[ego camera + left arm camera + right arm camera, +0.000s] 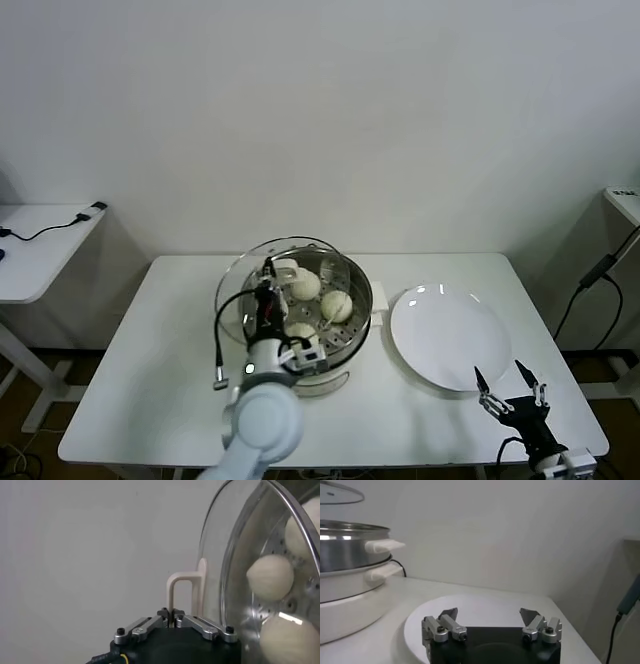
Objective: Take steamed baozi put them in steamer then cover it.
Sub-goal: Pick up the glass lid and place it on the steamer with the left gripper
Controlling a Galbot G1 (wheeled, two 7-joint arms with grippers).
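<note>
The left hand (172, 618) pinches the lid (262, 290) by its handle (186, 592), holding it over the steamer's (355, 322) 9 o'clock side; buns (337, 305) lie inside. It should centre the lid, level it, then lower. The right hand (511, 388), spread, idles by the plate (445, 335).

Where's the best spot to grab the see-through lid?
Grab the glass lid by the white handle in its middle, coming from the lid's outer face. The handle is a raised loop that thin fingers can pinch; the glass is wide and smooth. The left gripper is shut on it exactly there.
</note>
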